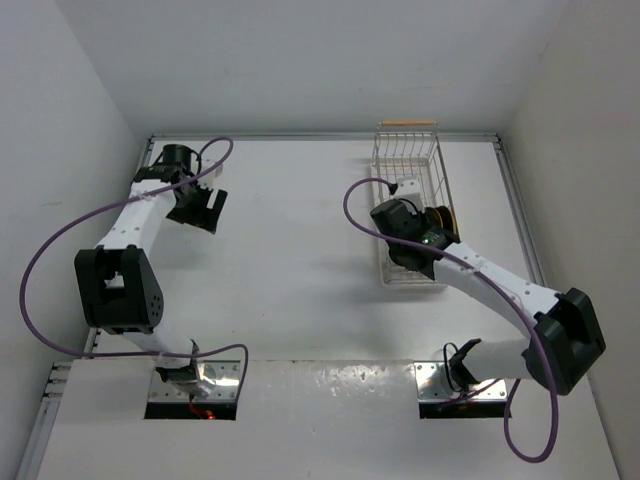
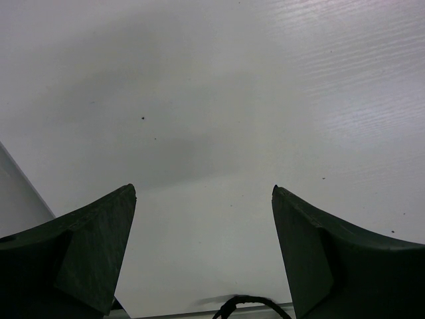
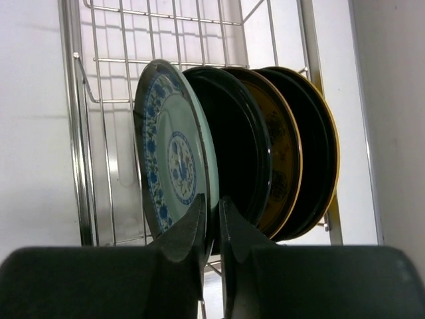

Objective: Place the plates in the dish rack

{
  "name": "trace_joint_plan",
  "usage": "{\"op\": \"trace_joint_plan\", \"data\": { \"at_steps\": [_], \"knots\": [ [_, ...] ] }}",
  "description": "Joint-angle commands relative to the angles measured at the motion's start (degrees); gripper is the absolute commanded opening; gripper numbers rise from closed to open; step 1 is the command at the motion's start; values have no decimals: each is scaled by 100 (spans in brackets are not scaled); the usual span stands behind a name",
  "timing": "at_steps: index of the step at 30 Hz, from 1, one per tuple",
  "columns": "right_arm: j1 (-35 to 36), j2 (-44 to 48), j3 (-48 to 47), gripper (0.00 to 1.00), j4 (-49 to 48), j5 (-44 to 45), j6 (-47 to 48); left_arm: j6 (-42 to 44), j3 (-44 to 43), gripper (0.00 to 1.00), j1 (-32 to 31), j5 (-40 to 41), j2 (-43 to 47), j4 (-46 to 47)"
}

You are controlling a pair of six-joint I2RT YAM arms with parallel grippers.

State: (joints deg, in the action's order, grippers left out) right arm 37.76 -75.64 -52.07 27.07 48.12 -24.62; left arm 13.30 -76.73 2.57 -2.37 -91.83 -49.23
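Observation:
The white wire dish rack (image 1: 405, 150) stands at the back right. Several plates stand on edge in it (image 1: 441, 218). In the right wrist view they are, from the left: a pale blue patterned plate (image 3: 172, 159), a black one (image 3: 239, 153), an amber one (image 3: 284, 159), then another black (image 3: 312, 146) and an amber rim (image 3: 334, 159). My right gripper (image 3: 212, 207) is shut on the lower rim of the blue plate, which stands in the rack (image 3: 166, 40); it also shows in the top view (image 1: 425, 240). My left gripper (image 2: 204, 189) is open and empty over bare table at the far left (image 1: 205, 210).
The rack has a wooden bar handle (image 1: 407, 125) at its far end, close to the back wall. The rack's far half holds only bare wires (image 3: 199, 60). White side walls bound the table on both sides. The left arm's purple cable (image 1: 60, 250) loops out to the left.

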Motion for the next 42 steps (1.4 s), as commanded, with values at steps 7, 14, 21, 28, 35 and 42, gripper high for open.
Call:
{"op": "trace_joint_plan", "data": {
  "at_steps": [7,14,21,28,35,42],
  "knots": [
    [-146,128,128,31,255,-742,203,41,-211,88,-28,-141,7,1],
    [-207,154,-189,37,298,-646,484,41,-211,88,-28,-141,7,1],
    [-190,374,-769,49,571,-532,748,41,-211,88,-28,-141,7,1],
    [-382,953,-1384,71,975,-425,924,41,-211,88,-28,-141,7,1],
    [-1604,2768,-577,87,1090,-76,152,41,-211,88,-28,-88,7,1],
    [-1956,4484,821,99,1326,480,256,-11,-211,88,-28,-141,7,1]
  ]
}}
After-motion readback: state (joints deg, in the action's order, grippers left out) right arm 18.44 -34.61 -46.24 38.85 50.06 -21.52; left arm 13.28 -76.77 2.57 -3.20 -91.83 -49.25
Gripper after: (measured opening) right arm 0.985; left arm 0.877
